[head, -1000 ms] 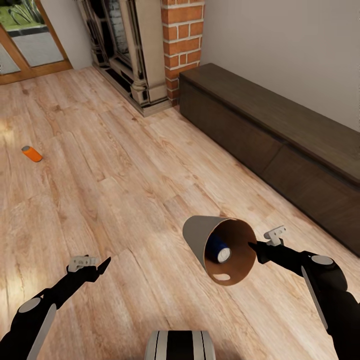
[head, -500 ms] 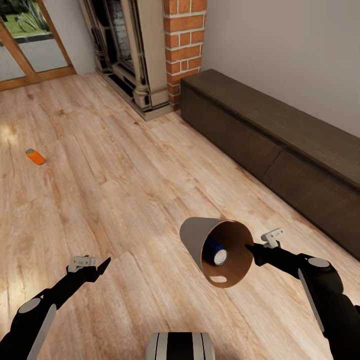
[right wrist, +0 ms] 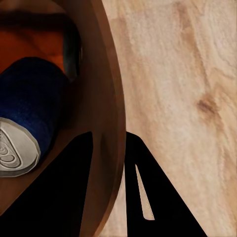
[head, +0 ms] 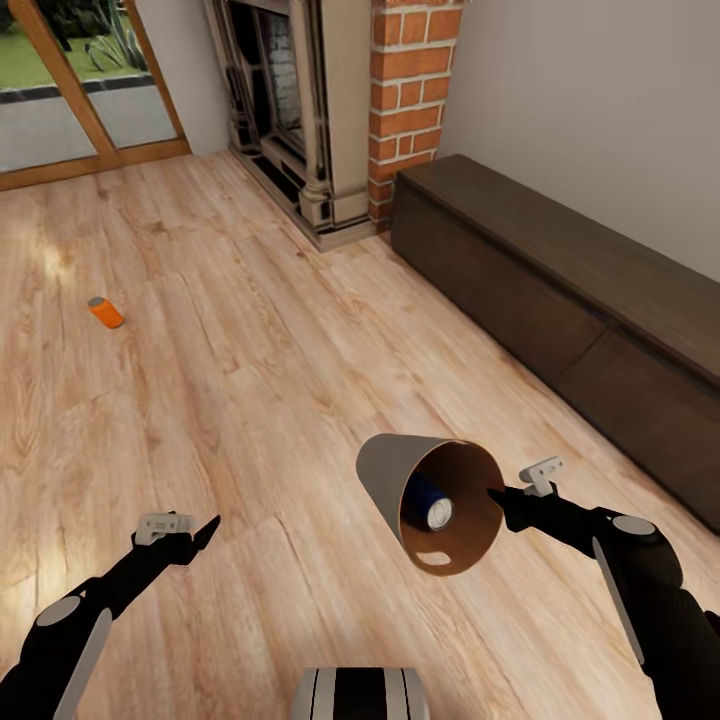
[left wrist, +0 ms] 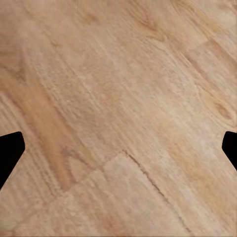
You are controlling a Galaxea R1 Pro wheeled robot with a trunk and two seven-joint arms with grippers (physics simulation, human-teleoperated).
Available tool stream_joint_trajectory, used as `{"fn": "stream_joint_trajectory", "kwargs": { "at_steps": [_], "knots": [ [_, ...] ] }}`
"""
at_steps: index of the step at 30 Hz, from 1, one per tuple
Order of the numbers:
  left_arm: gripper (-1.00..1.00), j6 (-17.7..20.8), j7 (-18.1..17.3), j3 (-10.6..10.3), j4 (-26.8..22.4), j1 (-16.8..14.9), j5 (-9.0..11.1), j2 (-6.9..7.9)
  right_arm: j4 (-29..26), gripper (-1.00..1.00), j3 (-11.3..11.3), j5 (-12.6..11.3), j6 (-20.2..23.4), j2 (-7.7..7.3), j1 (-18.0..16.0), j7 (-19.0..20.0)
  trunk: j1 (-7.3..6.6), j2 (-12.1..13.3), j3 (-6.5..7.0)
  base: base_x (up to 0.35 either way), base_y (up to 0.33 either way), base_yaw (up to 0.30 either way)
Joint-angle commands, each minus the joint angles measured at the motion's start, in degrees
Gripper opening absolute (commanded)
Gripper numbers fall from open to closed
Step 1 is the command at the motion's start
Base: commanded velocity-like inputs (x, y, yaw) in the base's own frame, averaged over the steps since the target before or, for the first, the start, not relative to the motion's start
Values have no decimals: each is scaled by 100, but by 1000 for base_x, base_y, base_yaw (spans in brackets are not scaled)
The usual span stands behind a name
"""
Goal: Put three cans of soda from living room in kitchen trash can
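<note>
Right pincer [head: 497, 494] clamps the rim of the glossy copper-brown round bin [head: 430, 500], tilted with a dark blue soda can [head: 430, 503] inside, apparently for carrying; left pincer [head: 205, 531] spread wide, empty; orange soda can [head: 104, 312] at ten o'clock on the plank floor [head: 250, 370].

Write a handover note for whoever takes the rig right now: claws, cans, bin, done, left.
Right claw: shut on the rim of the trash can, held tilted above the floor.
Left claw: open, empty, over bare planks.
Blue can lies inside the bin, with something orange behind it in the right wrist view.
Orange can lies on the floor toward the glass doors.
Done: blue can binned.
Left: fetch the orange can, confirm the third.
</note>
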Motion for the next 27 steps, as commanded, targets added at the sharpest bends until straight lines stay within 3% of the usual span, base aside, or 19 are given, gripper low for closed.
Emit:
{"fn": "stream_joint_trajectory", "kwargs": {
  "at_steps": [1, 27],
  "knots": [
    [100, 1, 0, 1, 1, 0, 1, 0, -5, -100, 4, -118, 35, 1, -2, 17, 0, 0, 7, 297, 74, 181],
    [100, 12, -9, 12, 142, 0, 22, 0, -4, -100, 32, -136, 35, 4, -2, -263, 0, 0, 179, 317, 63, 185]
  ]
}}
